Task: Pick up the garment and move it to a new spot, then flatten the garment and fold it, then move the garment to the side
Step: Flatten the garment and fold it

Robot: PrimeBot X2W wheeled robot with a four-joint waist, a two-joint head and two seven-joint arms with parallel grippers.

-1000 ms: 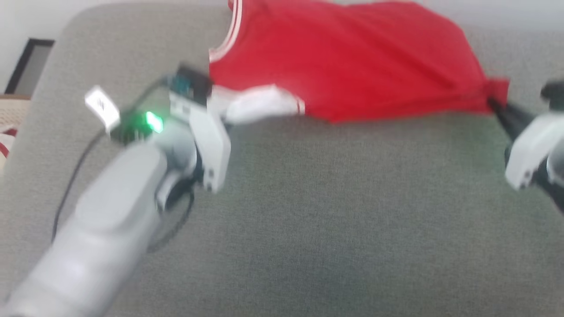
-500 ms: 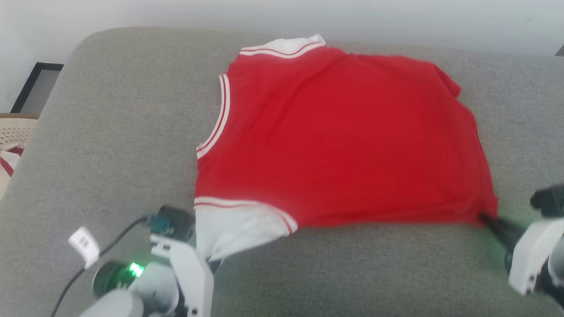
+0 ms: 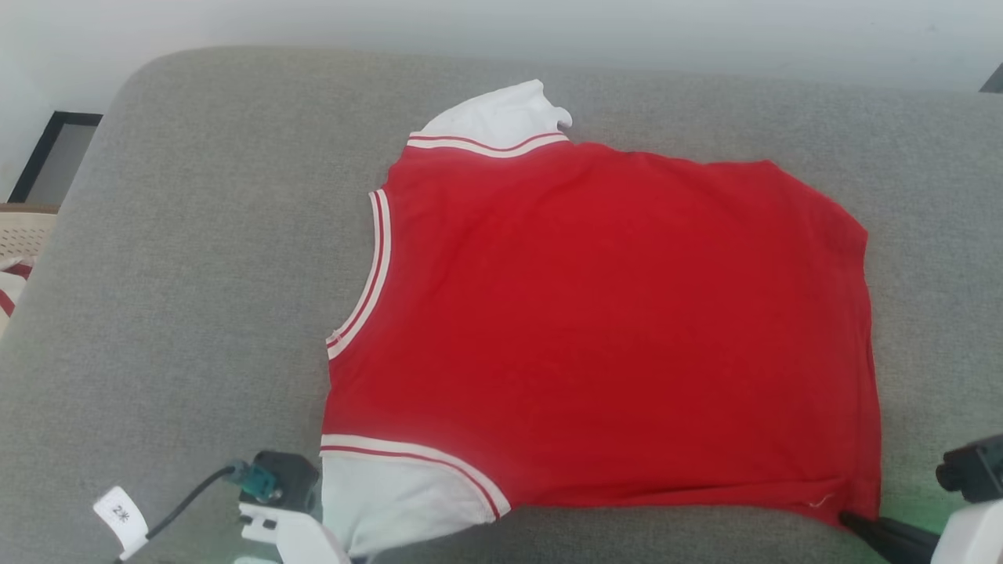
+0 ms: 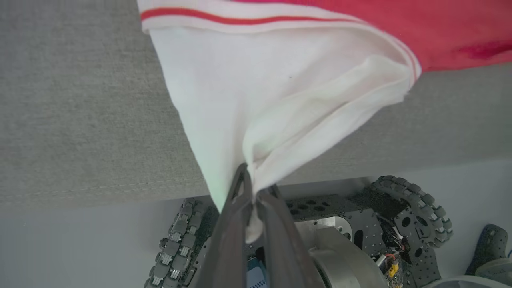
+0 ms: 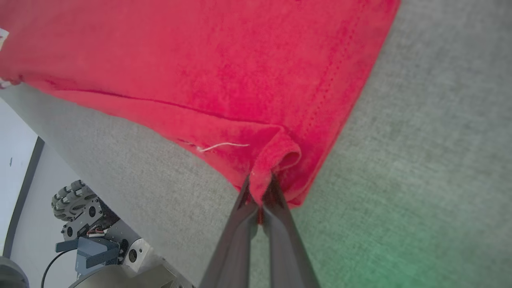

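Note:
The garment (image 3: pixel 603 329), a red jersey with white sleeves and striped trim, lies spread plain side up on the grey cushioned surface (image 3: pixel 196 258). My left gripper (image 4: pixel 254 188) is shut on the tip of its near white sleeve (image 4: pixel 240 100), pulling the cloth into a cone past the surface's front edge. My right gripper (image 5: pixel 261 186) is shut on the red hem corner (image 5: pixel 276 156), which bunches between the fingers. In the head view the left wrist (image 3: pixel 282 517) sits at the bottom left and the right gripper (image 3: pixel 850 521) at the bottom right. No chest lettering is visible.
The robot's wheeled base (image 4: pixel 360 232) shows below the surface's front edge. A dark-framed panel (image 3: pixel 47 153) and a pale slatted item (image 3: pixel 19 227) stand beyond the left side. A pale wall (image 3: pixel 501 31) runs behind.
My grippers have pulled toward the front edge, so the whole jersey has slid down the frame. The jersey now lies flatter and more spread, with the far white sleeve showing. Both grips are unchanged.

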